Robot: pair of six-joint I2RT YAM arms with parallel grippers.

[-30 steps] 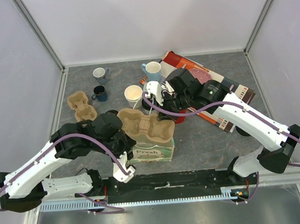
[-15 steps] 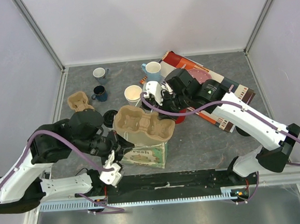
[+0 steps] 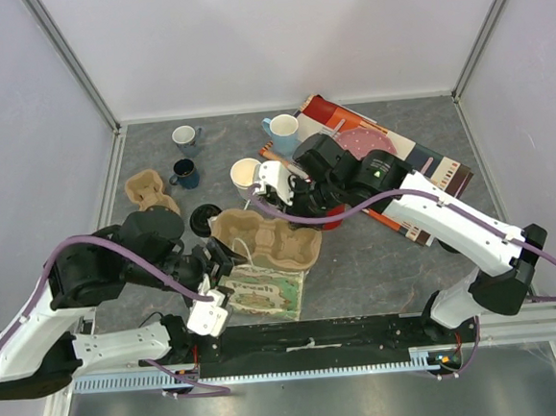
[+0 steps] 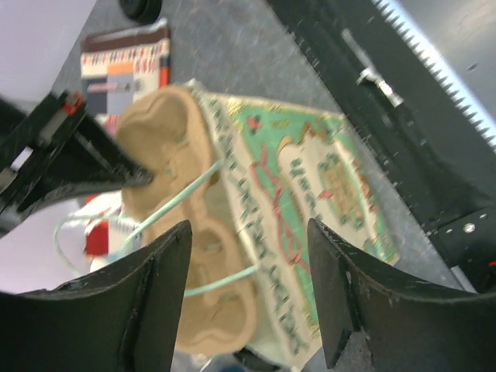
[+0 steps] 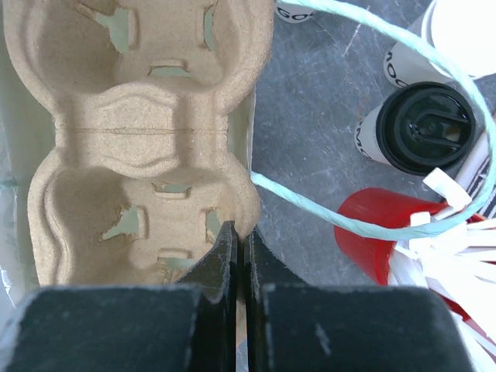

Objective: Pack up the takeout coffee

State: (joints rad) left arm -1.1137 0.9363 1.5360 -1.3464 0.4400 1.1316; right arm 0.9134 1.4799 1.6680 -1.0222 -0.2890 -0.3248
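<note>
Right gripper (image 5: 238, 232) has its two black fingers closed flat on the rim of the tan moulded-pulp cup carrier (image 5: 139, 155), at the edge of one end cell; the right wrist view shows this pinch plainly, while from overhead the arm covers it. Left gripper (image 4: 249, 229) stands wide apart with nothing clasped; past its fingers the left wrist view takes in the carrier and, under it, the paper bag printed in green and red (image 4: 310, 194). Overhead, the bag shows its printed face on the grey table (image 3: 378, 248), the carrier lies across its upper edge, and the left gripper sits just beside its left end.

A cream-white paper cup with dark lettering and a black plastic lid (image 5: 430, 128) stands upright on the table beside the carrier, outside it, next to a red cup holding white sticks (image 5: 372, 236); only the right wrist view shows it, since the right arm hides it from above. An unlidded white paper cup (image 3: 247, 175) stands near; a turquoise string handle (image 5: 349, 209) loops past the lidded cup. Overhead alone shows a round black lid (image 3: 202, 219) by the carrier's left end; whether a cup stands under it I cannot tell.
</note>
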